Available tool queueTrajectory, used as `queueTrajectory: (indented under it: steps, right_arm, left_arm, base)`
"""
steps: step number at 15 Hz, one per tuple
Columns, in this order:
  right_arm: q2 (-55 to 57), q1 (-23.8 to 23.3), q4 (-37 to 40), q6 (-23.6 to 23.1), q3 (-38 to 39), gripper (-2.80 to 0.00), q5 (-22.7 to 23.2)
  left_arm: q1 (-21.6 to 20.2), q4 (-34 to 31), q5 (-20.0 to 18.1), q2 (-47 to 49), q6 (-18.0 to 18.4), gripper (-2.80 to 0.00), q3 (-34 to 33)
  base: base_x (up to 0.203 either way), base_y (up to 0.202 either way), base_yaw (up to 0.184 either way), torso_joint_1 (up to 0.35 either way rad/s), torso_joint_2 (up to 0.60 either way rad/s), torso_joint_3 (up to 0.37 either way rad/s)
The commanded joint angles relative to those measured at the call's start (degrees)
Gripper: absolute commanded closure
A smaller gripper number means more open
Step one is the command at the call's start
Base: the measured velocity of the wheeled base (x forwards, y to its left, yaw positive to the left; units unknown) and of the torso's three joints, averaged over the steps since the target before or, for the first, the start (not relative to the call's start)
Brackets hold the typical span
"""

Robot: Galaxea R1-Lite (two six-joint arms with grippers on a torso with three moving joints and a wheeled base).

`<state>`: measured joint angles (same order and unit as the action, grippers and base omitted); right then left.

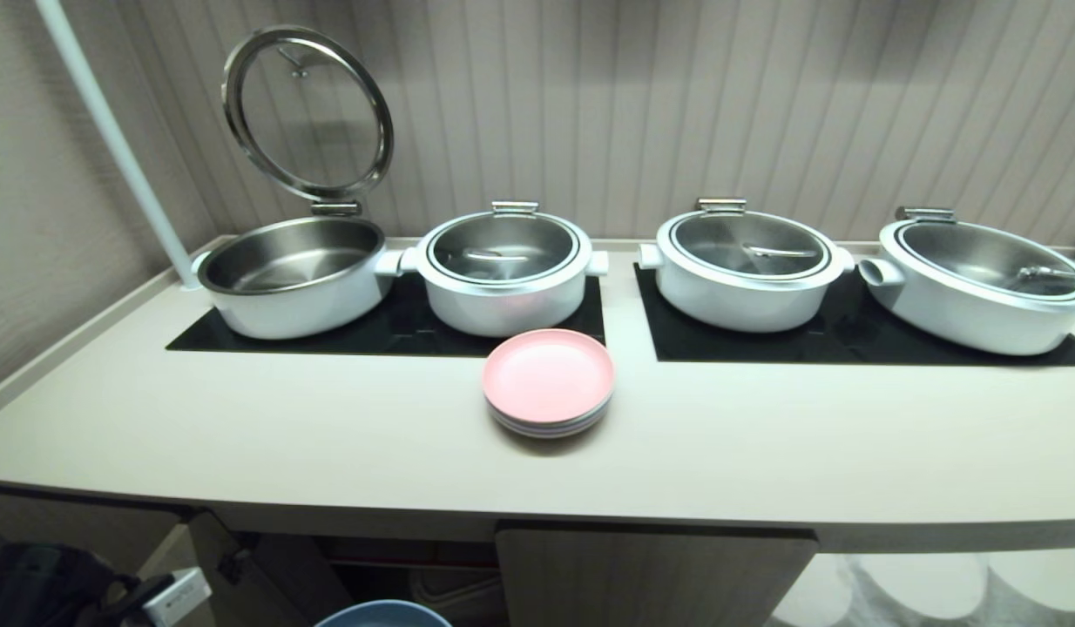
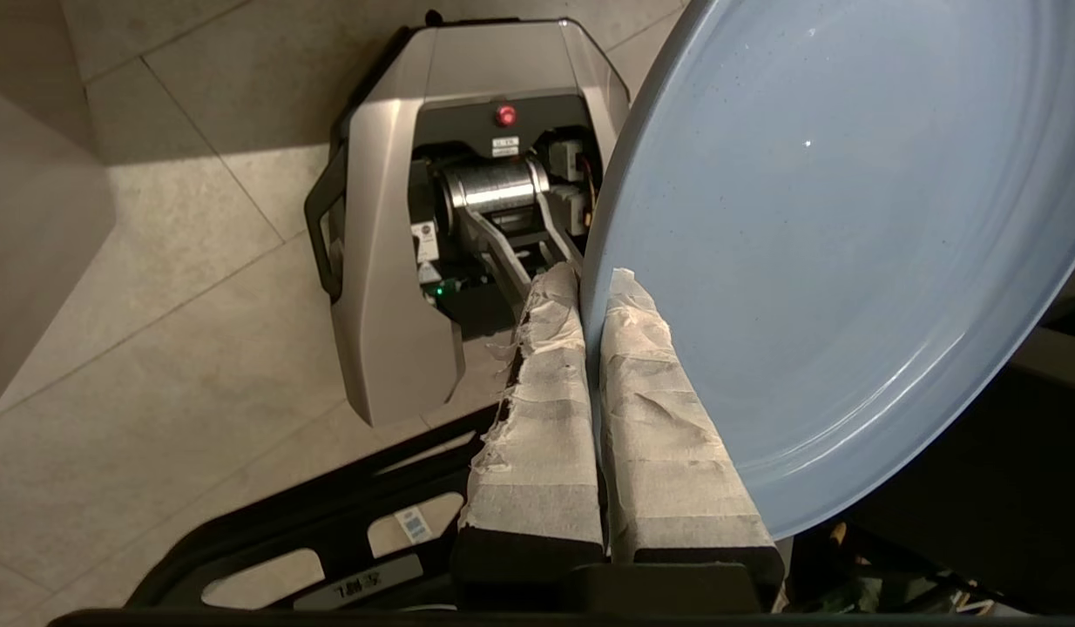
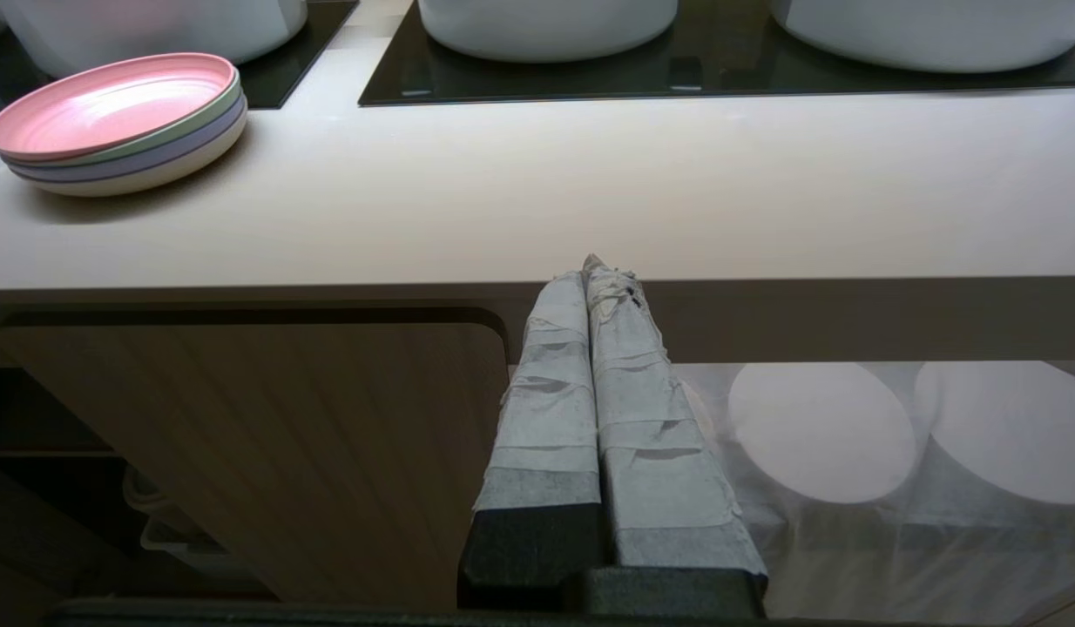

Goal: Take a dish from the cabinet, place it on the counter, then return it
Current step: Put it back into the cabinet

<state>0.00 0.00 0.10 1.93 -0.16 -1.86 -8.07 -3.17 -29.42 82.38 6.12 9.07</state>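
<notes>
Taped fingers [image 2: 659,418] of the left gripper [image 2: 592,287] pinch the rim of the dish [image 2: 834,261], one finger on each face of the rim. The dish is blue, glossy and shallow, and it hangs low, below the edge of the table [image 1: 328,435], in front of the open cabinet [image 1: 651,575]; in the head view only a small part of its rim shows at the lower border.

I judge the dish light and stiff, probably plastic, so it will not bend, but its smooth face may slide between the fingers. A hold on the rim alone lets it swing, so it is better kept level when it goes up.

Cream and smooth, the table has free room in front of the black mats [image 1: 389,326], beside the pink-topped stack of plates [image 1: 548,380].

Near the table edge, the right gripper [image 3: 590,261] is parked, its fingers pressed together on nothing.
</notes>
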Motion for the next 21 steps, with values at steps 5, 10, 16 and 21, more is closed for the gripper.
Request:
queueTrajectory:
  steps: [5, 10, 16, 21]
  right_arm:
    - [0.0, 0.0, -0.01, 0.01, -0.02, 0.0, 0.01]
    - [0.0, 0.0, -0.01, 0.1, -0.02, 0.0, 0.01]
    - [0.0, 0.05, -0.01, 0.1, -0.02, 0.0, 0.01]
    - [0.0, 0.08, -0.01, 0.1, -0.02, 0.0, 0.01]
  left_arm:
    - [-0.02, 0.1, -0.11, 1.03, 0.03, 0.0, 0.6]
    - [-0.02, 0.1, -0.02, 1.03, 0.03, 0.0, 0.77]
    - [-0.02, 0.1, -0.11, 0.94, 0.3, 0.0, 0.51]
    - [-0.02, 0.1, -0.11, 0.85, 0.3, 0.0, 0.42]
  base:
    - [0.0, 0.0, 0.0, 0.0, 0.0, 0.0]
    - [0.0, 0.0, 0.0, 0.0, 0.0, 0.0]
    - [0.0, 0.0, 0.0, 0.0, 0.0, 0.0]
    - [0.0, 0.0, 0.0, 0.0, 0.0, 0.0]
